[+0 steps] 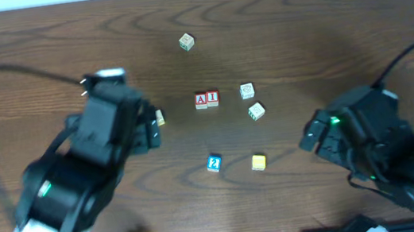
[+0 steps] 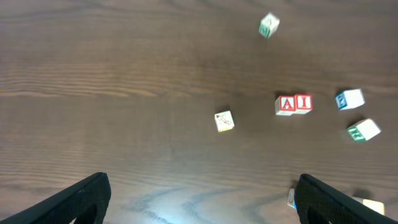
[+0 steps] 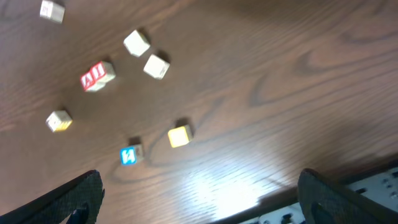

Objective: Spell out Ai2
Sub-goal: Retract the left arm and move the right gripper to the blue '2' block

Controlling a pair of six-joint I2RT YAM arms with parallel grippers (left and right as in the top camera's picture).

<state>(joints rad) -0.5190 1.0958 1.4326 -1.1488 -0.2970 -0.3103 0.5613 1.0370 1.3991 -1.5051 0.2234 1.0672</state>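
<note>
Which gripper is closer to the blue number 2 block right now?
Left. The left gripper sits up-left of the blue 2 block in the overhead view; the right gripper is farther off to its right.

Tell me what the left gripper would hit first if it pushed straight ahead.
Probably nothing. The small cream block lies ahead of the left gripper, within its open span. The gripper is high above the table, so it would pass over.

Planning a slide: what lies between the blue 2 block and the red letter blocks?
Overhead, only bare table separates the blue block and red blocks.
</note>
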